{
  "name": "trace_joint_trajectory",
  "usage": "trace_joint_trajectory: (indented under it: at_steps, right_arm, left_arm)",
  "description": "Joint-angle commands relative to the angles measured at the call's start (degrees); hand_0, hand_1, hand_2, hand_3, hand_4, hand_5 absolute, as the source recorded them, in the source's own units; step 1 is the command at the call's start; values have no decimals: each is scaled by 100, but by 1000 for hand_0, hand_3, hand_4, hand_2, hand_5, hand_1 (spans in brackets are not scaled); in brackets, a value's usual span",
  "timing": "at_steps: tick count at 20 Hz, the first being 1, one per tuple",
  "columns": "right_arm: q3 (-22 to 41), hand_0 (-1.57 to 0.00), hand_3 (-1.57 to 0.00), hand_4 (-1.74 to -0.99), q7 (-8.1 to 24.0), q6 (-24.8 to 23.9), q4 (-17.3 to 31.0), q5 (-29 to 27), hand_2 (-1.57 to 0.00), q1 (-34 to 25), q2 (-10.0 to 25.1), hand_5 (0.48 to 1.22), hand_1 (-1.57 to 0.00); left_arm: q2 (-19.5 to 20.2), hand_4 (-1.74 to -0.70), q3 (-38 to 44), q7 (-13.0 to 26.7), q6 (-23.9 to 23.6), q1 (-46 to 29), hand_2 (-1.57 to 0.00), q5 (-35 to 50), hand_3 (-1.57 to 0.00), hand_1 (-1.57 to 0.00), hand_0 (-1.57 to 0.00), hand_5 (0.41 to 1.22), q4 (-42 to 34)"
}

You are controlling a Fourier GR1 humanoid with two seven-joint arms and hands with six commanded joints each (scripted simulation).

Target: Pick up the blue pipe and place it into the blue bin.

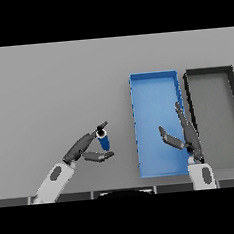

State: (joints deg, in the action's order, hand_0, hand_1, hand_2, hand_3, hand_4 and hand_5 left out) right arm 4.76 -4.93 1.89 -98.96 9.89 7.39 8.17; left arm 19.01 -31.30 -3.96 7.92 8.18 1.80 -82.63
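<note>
One short blue cylindrical pipe [104, 139], dark-rimmed at its open upper end, stands left of the blue rectangular open bin [154, 85] on the grey desk [56, 84]. Left hand [84, 148]: fingers [101, 127] and thumb open on either side of the pipe, not yet pinching it. Step judged: grasp, lift pending. Next move calls for a firm hold, then carriage rightward over the bin's near wall. Right hand [183, 138]: fingers spread, idle above the bin's right side. One dark grey tray [210, 70] sits right of the bin.
</note>
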Motion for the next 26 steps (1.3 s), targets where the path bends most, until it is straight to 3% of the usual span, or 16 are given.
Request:
trace_joint_trajectory:
  at_steps: [1,4,7,9,10,11,13,16,17,21,26]
  right_arm:
    - [-2,1,1,-1220,-2,12,20,-17,1,-35,-4,639,1]
    - [-10,1,1,-1214,-101,18,104,49,1,23,54,645,1]
    - [-49,1,1,-1207,-107,5,-19,15,1,47,90,650,1]
    - [-20,1,1,-1213,-203,17,-8,28,1,75,66,655,1]
    - [-44,1,1,-1217,-154,51,47,-19,1,31,80,655,1]
    - [-32,1,1,-1220,-142,53,48,-19,1,-5,66,656,1]
    - [-91,1,1,-1219,-118,35,111,-22,1,-14,113,657,1]
    - [-83,1,1,-1233,-100,75,49,-105,1,-13,78,660,1]
    - [-70,1,1,-1228,-92,82,26,-99,1,28,76,656,1]
    - [-59,1,1,-1220,8,118,69,-144,1,-58,45,635,1]
    - [-102,1,1,-1226,77,92,153,-132,1,-144,67,636,1]
  left_arm:
    - [-26,-1076,-21,-26,-59,25,1,-119,1,1,1,435,160]
    - [-265,-1062,-71,-105,-67,149,1,-148,1,1,1,420,384]
    - [-452,-1107,-55,-263,-21,261,1,-76,1,1,1,463,563]
    - [-571,-1186,41,-358,55,244,-151,183,-121,-41,1,550,531]
    - [-658,-1243,65,-384,33,211,-308,264,-276,-156,-10,613,528]
    - [-790,-1281,64,-339,36,197,-485,343,-535,-319,-125,735,585]
    - [-884,-1439,78,-379,-45,152,-865,349,-908,-752,-602,910,628]
    - [-961,-1580,16,-478,-8,155,-1210,299,-1194,-1151,-1075,1062,625]
    - [-980,-1553,-45,-565,-108,123,-1282,195,-1270,-1235,-1174,1094,620]
    - [-1010,-1492,-46,-760,-178,54,-1453,70,-1448,-1434,-1408,1169,370]
    - [-1177,-1469,88,-720,-197,197,-1532,85,-1531,-1526,-1518,1204,-122]
